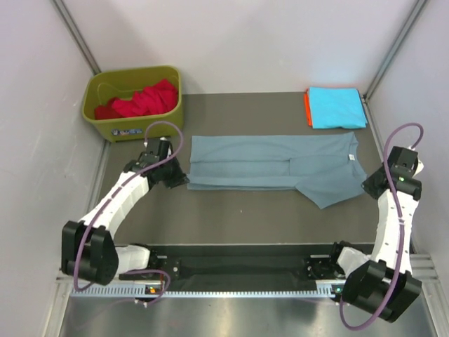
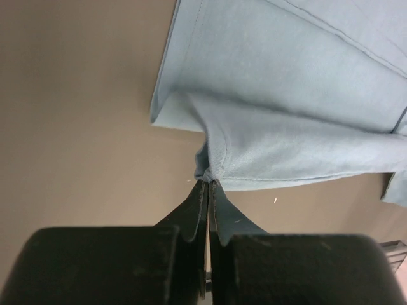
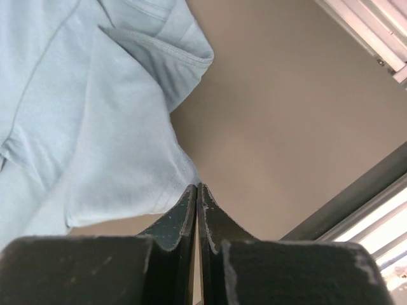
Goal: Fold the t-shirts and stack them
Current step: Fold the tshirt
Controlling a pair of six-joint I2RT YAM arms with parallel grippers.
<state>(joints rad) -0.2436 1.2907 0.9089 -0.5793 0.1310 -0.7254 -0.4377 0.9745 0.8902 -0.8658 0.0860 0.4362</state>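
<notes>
Left claw (image 2: 208, 184) clamped on bunched edge of dusty grey-blue cotton t-shirt (image 2: 299, 82), right claw (image 3: 197, 188) pressed together, sleeve (image 3: 127, 171) touching left of its tips

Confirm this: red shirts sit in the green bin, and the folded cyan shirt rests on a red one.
Not quite: the cyan shirt rests on an orange shirt, not red, per the top external view. Red shirts do sit in the green bin.

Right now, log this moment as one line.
grey-blue t-shirt partly folded | left gripper shut on its hem | right gripper shut at its edge | cyan tee on orange tee | red tee in bin
</notes>
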